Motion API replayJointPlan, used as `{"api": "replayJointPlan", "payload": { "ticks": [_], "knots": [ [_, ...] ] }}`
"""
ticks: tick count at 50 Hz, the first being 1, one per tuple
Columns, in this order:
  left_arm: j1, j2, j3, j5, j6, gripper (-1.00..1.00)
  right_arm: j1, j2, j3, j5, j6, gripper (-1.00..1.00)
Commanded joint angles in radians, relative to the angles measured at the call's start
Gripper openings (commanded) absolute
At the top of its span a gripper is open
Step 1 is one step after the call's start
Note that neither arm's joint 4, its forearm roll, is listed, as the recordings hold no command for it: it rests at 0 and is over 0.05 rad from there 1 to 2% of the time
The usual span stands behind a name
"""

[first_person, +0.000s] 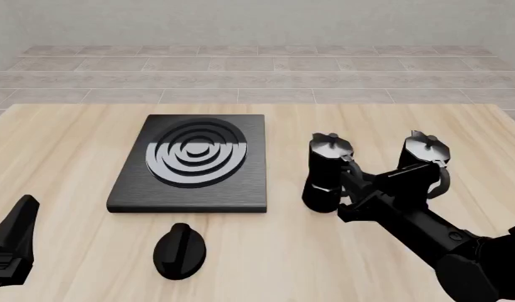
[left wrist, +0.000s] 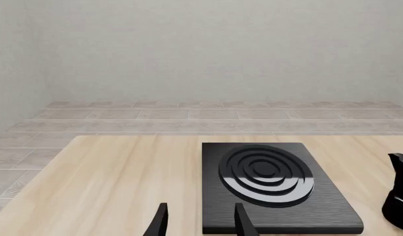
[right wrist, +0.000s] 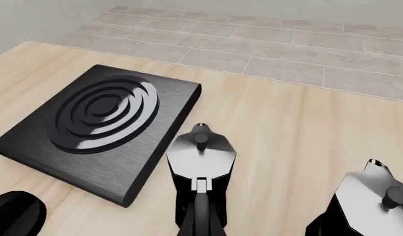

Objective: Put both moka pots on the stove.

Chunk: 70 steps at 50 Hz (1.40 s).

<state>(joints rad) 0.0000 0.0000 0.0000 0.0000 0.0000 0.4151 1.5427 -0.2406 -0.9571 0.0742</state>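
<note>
Nothing done yet as far as I can judge: both pots sit on the table, stove (first_person: 192,165) bare.

Using the stove as landmark. Near moka pot (first_person: 327,171) stands just off the stove's right edge, upright, apart from the slab. Far moka pot (first_person: 425,162) stands further right of the stove, beyond the first, also upright. The black oval knob (first_person: 180,250) lies on the wood in front of the stove, on the arms' side, not touching it.

Right gripper (right wrist: 200,209) sits at the near moka pot's handle side; right wrist view shows the handle running straight toward the camera, the fingertips close on either side of it at the bottom of the frame, but the front view hides them behind the arm. Cannot tell whether it is already pinching the handle. Left gripper (left wrist: 200,221) hangs over bare wood, left of the stove and in front of it, its two fingers (left wrist: 160,221) spread apart with nothing between them.

Left to do, by my read: lift each pot, carry it left, set both on the slab.

Materials: pots glossy black, faceted bodies, narrow waist, silvery lids with a small knob on top, side handle. Stove is a flat dark grey brushed-looking rectangle with rounded corners, concentric silver and black rings. Table (first_person: 64,145) is pale wood grain, matte. Grey tiled floor past it.
</note>
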Motion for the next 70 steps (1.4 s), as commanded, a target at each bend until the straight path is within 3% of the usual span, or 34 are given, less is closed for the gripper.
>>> {"api": "replayJointPlan", "payload": {
  "ticks": [1,23,33,48,61,70],
  "knots": [
    [0.0,0.0,0.0,0.0,0.0,1.0,0.007,-0.113,-0.006,-0.004,-0.035,-1.0],
    [0.0,0.0,0.0,0.0,0.0,1.0,0.085,-0.19,-0.085,-0.023,-0.098,-1.0],
    [0.0,0.0,0.0,0.0,0.0,1.0,0.136,-0.046,-0.17,-0.124,-0.099,-1.0],
    [0.0,0.0,0.0,0.0,0.0,1.0,0.227,0.024,-0.257,-0.153,-0.088,-1.0],
    [0.0,0.0,0.0,0.0,0.0,1.0,0.324,0.053,-0.335,-0.131,-0.115,-1.0],
    [0.0,0.0,0.0,0.0,0.0,1.0,0.361,0.13,-0.45,-0.1,-0.143,-1.0]
  ]
}}
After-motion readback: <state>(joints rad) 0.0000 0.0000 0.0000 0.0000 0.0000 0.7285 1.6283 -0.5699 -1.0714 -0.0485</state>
